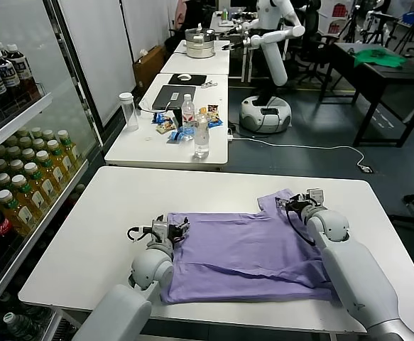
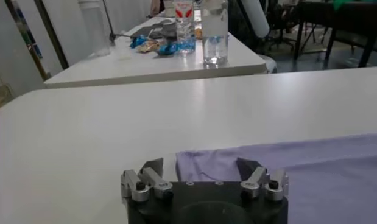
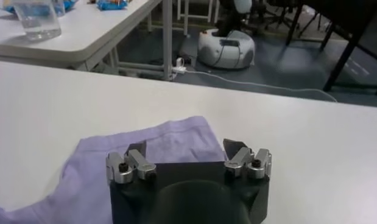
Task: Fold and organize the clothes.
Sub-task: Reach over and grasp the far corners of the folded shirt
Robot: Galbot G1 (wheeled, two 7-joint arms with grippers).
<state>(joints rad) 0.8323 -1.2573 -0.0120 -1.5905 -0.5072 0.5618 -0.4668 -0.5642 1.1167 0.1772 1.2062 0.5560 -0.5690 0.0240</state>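
The clothes are one lavender T-shirt (image 1: pixel 249 249) spread flat on the white table (image 1: pixel 100 213), with a short sleeve pointing away at the far right. My left gripper (image 1: pixel 172 227) rests low at the shirt's far left corner. In the left wrist view, the left gripper (image 2: pixel 200 165) stands open with the shirt (image 2: pixel 310 164) corner lying between its fingers. My right gripper (image 1: pixel 297 204) sits at the sleeve. In the right wrist view, the right gripper (image 3: pixel 187 148) is open over the sleeve cloth (image 3: pixel 115 152), gripping nothing.
Beyond the work table, a second white table (image 1: pixel 143 153) carries a water glass (image 1: pixel 202 142), a bottle (image 1: pixel 187 110), snacks and a laptop. Drink shelves (image 1: pixel 22 177) line the left side. A white robot (image 1: pixel 267 42) and a black table with green cloth (image 1: pixel 378 57) stand farther back.
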